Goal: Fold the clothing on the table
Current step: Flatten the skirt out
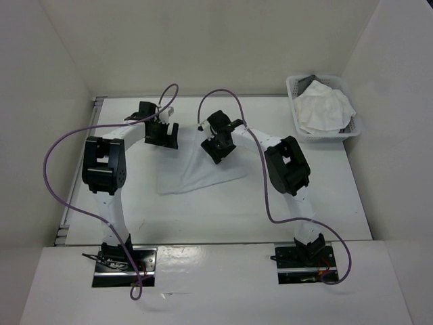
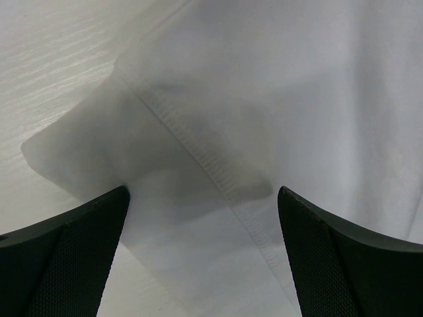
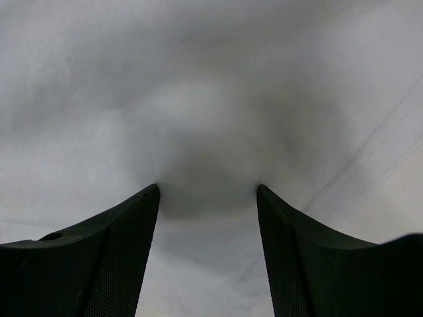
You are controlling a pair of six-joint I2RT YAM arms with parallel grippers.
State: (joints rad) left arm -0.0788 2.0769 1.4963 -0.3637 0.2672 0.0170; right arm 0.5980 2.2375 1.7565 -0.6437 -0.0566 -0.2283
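My left gripper (image 2: 203,189) stands wide over the hemmed corner of the clothing (image 2: 297,99), right gripper (image 3: 208,186) parted too; I'd best lower squarely and pinch the hem.

Soft, even overhead light washes the table (image 1: 203,217) bright, leaving only faint, soft-edged shadows. In the left wrist view the clothing (image 2: 317,99) is sharp at its stitched hem and crossed by a grey shadow. The right wrist view (pressed close to cloth) is dim, hazy and unfocused.
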